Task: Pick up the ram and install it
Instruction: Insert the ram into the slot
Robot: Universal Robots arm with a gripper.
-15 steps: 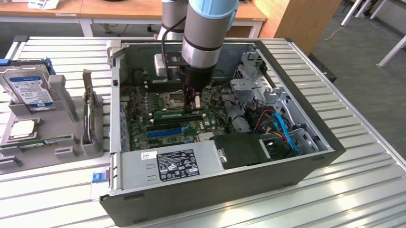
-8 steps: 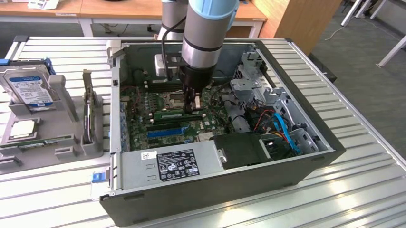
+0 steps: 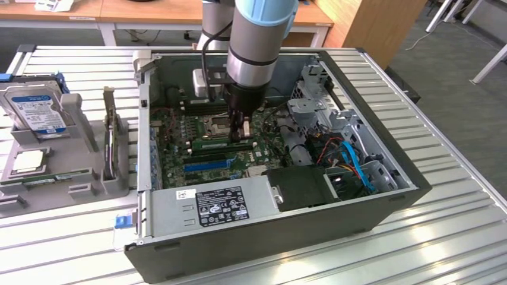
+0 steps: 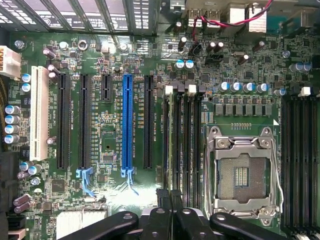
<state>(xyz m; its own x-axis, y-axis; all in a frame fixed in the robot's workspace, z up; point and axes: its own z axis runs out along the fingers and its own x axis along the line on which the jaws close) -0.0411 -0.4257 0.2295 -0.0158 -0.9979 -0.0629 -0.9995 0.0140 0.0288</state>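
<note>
1. Reaching down into open PC case (image 3: 237, 249) w/ gripper (image 3: 241, 135), tips over mobo.
2. Pressing fingers (image 4: 162, 200) together, no gap; pinching ram or just touching its top edge: can't tell.
3. Seeing ram (image 3: 210, 144) standing on edge at mem slots, 6 o'clock of CPU socket (image 3: 218, 124), 12 o'clock of blue PCIe slot (image 3: 208, 165) (exterior view).
4. Noting HDD (image 3: 35, 110) sitting in gray tray (image 3: 87, 178), case's 9 o'clock.

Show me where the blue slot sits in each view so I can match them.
Exterior view: blue slot on the motherboard, between the gripper and the power supply.
Wrist view: blue slot flanked by black slots, several slots away from the CPU socket.
Shared landmark: the CPU socket, beside the gripper in the exterior view.
</note>
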